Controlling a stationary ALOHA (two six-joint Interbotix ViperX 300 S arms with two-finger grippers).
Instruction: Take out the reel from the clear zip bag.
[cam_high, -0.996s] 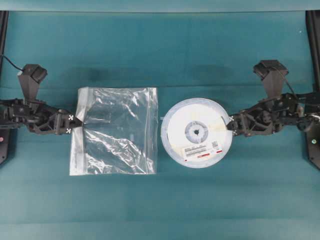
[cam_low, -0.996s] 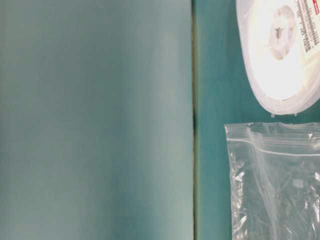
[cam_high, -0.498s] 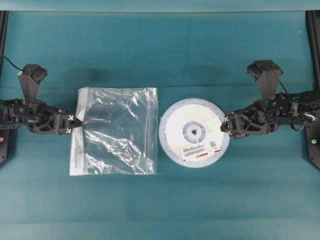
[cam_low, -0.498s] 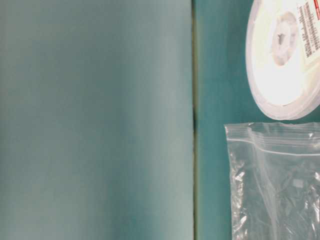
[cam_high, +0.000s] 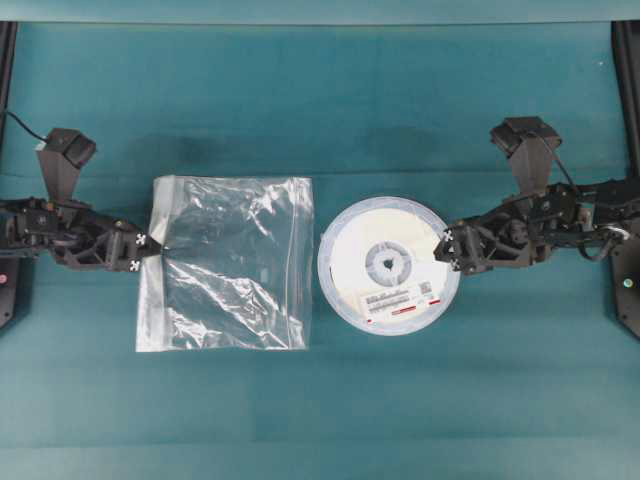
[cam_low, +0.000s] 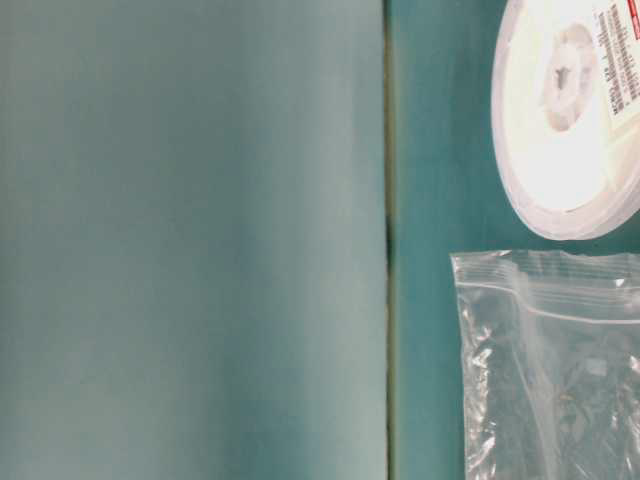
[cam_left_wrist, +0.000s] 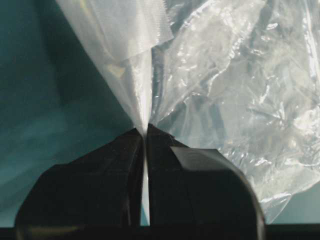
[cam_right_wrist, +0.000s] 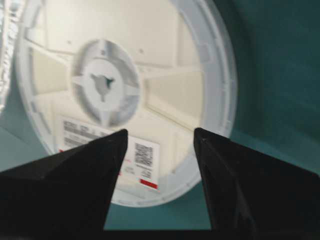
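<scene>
Jaws, right gripper (cam_right_wrist: 160, 137): spread wide, nothing between them; tips sit over the near rim of the reel (cam_high: 389, 264), with the reel seen through the gap in the right wrist view. Whether tips touch the rim: can't tell.

Jaws, left gripper (cam_left_wrist: 145, 131): pressed nearly together, pinching a gathered fold of the clear zip bag (cam_high: 228, 264) at its left edge; thin strip of film runs down between the two black pads.

Item 1, reel: flat white disc, grey hub w/ centre hole, pale bluish rim, white label w/ red stripe on lower part. Lies flat on the table (cam_high: 320, 100), right of centre, fully outside the bag. Just beside the bag's right edge, narrow gap between.

Item 2, clear zip bag: crinkled, transparent, approx. square, left of centre on the table. Zip strip runs along the right edge, nearest the reel. Left edge drawn to a point where the left gripper holds it. No contents visible inside.

Item 3, left arm: enters from left side of overhead view, gripper at the bag's left edge, mid-height.

Item 4, right arm: enters from right side, gripper at the reel's right rim.

Item 5, table: teal surface. Table-level view shows reel edge above, bag corner below, both at right of frame.
</scene>
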